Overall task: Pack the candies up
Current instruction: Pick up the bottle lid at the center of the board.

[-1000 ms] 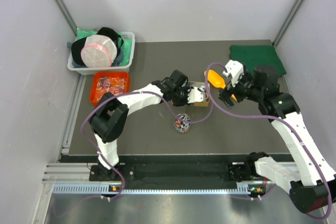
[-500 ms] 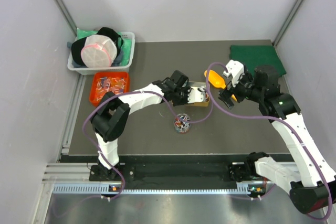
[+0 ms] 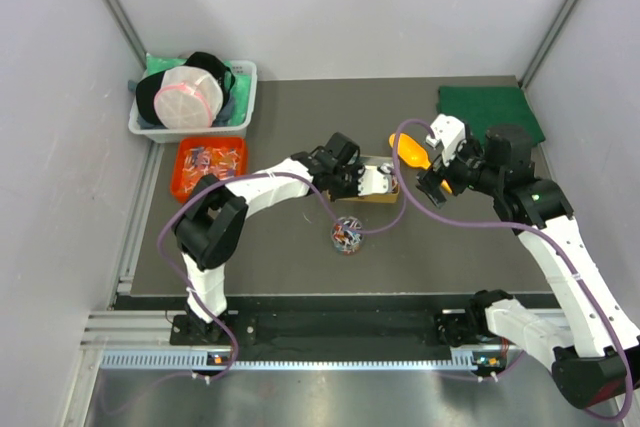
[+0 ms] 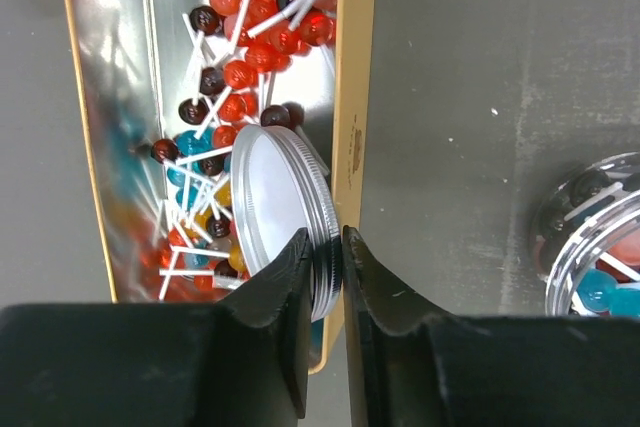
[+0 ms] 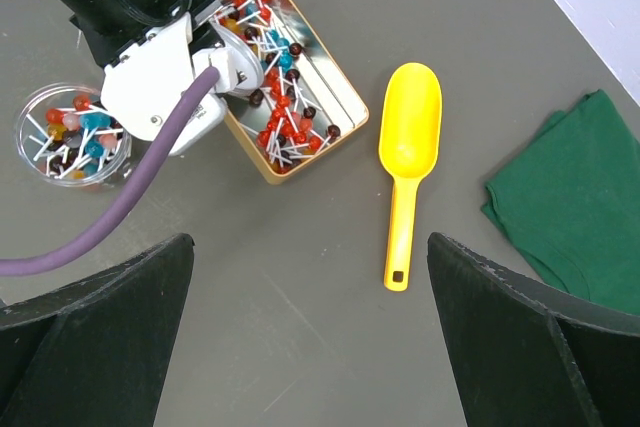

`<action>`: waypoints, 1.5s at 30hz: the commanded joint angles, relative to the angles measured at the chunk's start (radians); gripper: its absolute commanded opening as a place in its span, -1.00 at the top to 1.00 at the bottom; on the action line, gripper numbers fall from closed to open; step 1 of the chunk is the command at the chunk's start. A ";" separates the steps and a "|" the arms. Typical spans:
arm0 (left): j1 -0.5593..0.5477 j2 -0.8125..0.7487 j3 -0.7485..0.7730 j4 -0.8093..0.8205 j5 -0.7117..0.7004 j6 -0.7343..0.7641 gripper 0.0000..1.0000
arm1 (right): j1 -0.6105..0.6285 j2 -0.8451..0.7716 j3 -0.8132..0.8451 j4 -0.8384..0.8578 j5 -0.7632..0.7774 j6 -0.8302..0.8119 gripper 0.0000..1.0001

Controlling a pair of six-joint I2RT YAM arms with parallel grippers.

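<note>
The left end effector point(image 4: 325, 245) has closed on lid point(image 4: 270, 197) rim beside tin point(image 4: 352, 97) wall.

No readable text, brand or number is showing in any view. Centre of the left wrist view: a few tiny dark marks are sitting on the gold rim of the tin point(image 4: 352, 147), too small to read. The silver lid point(image 4: 268, 202) and the candies point(image 4: 240, 75) beside it are showing no legible print.

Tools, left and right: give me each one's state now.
Left tool: shut on the silver lid, at its rim.
Right tool: open, holding nothing.
</note>
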 commanded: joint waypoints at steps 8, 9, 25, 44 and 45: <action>-0.001 0.017 0.053 -0.044 0.021 0.011 0.80 | -0.006 -0.012 0.025 0.028 -0.014 0.004 -0.98; -0.001 0.017 0.054 -0.047 0.023 0.011 0.89 | -0.006 -0.010 0.026 0.026 -0.014 0.004 -0.98; -0.001 -0.005 0.143 -0.081 0.038 -0.037 0.93 | -0.006 -0.015 0.029 0.032 -0.003 0.004 -0.97; 0.065 -0.065 0.298 -0.187 0.170 -0.218 1.00 | -0.008 -0.093 0.167 0.052 0.089 0.009 -0.98; 0.076 -0.062 0.312 -0.198 0.190 -0.230 1.00 | -0.006 -0.098 0.175 0.051 0.087 0.009 -0.98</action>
